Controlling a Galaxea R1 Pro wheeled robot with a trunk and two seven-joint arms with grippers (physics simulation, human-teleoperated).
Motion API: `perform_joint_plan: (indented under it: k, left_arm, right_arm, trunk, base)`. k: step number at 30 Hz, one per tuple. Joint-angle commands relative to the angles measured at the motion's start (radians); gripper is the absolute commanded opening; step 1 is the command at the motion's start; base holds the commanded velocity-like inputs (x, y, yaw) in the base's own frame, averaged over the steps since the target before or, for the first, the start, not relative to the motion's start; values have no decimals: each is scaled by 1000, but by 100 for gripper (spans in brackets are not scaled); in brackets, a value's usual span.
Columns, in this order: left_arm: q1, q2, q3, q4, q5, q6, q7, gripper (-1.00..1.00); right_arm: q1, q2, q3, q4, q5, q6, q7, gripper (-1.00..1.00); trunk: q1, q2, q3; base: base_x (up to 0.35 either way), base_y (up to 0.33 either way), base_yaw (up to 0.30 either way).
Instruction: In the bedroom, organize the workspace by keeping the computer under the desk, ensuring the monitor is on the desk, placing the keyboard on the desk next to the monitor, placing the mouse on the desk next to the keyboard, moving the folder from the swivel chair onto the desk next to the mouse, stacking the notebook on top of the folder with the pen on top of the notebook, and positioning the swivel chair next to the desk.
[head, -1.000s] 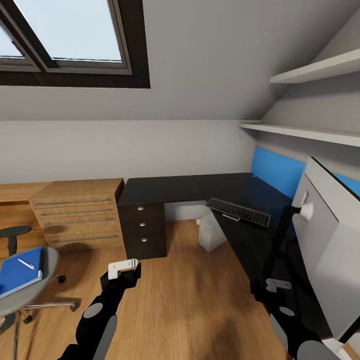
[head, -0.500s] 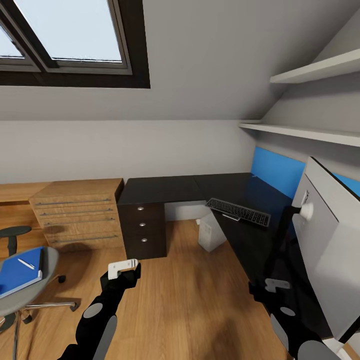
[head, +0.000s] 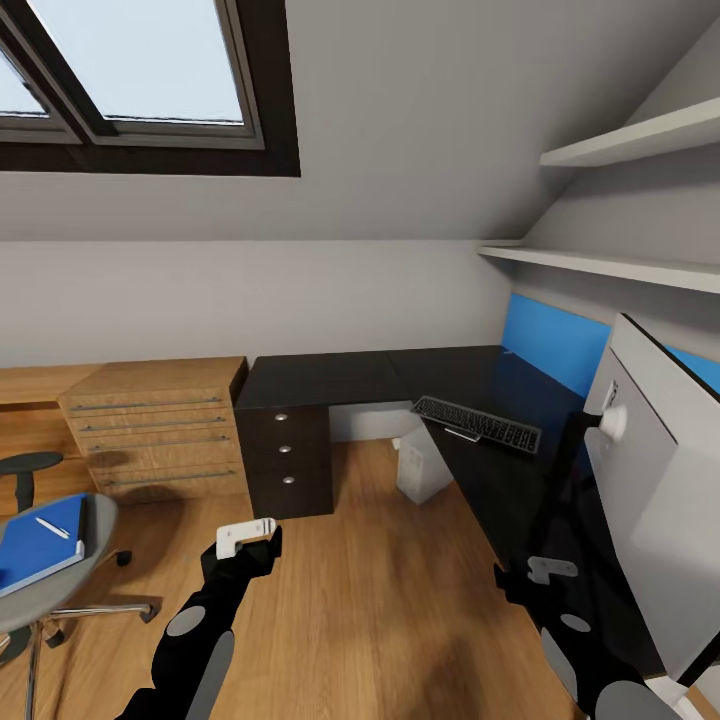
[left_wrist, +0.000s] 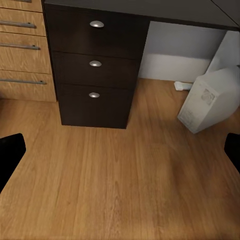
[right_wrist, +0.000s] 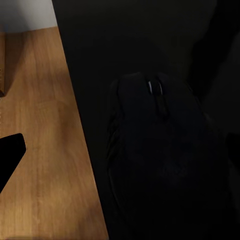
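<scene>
An attic bedroom with a skylight and wood floor; the black desk (head: 340, 378) fills the corner. On it the keyboard (head: 476, 423) lies at about 1 o'clock from the robot, the monitor (head: 655, 480) stands at 3 o'clock, and the computer (head: 421, 470) sits beneath. The chair (head: 40, 570) at 9 o'clock carries the folder (head: 40, 542) and pen (head: 51, 527). The right gripper (head: 535, 580) hovers released over the mouse (right_wrist: 160, 155) on the desk edge; the left gripper (head: 245, 540) hangs open over the floor. The mouse step seems in hand: next, probably lower, clench it, and carry it toward the keyboard.
</scene>
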Motion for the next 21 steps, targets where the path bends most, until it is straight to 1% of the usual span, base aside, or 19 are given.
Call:
perform_joint_plan:
  k: [1, 4, 5, 11, 21]
  left_arm:
    - [-1, 0, -2, -1, 11, 3, 9, 100]
    - [-1, 0, -2, -1, 11, 3, 9, 100]
    - [-1, 0, -2, -1, 11, 3, 9, 100]
    - [0, 0, -25, -1, 11, 3, 9, 100]
    - [1, -1, -38, 3, 11, 4, 9, 100]
  right_arm:
    - [-1, 1, -8, 1, 6, -4, 6, 100]
    - [-1, 1, -8, 1, 6, -4, 6, 100]
    - [-1, 1, -8, 1, 6, -4, 6, -100]
    - [-1, 1, -8, 0, 6, -4, 6, -100]
    - [-1, 2, -8, 0, 6, -6, 6, -100]
  trunk:
    - [0, -1, -1]
    - [0, -1, -1]
    - [0, -1, -1]
    - [0, -1, -1]
    - [0, -1, -1]
  base:
    - [0, 0, 0]
    - [0, 0, 0]
    - [0, 0, 0]
    - [0, 0, 0]
    - [0, 0, 0]
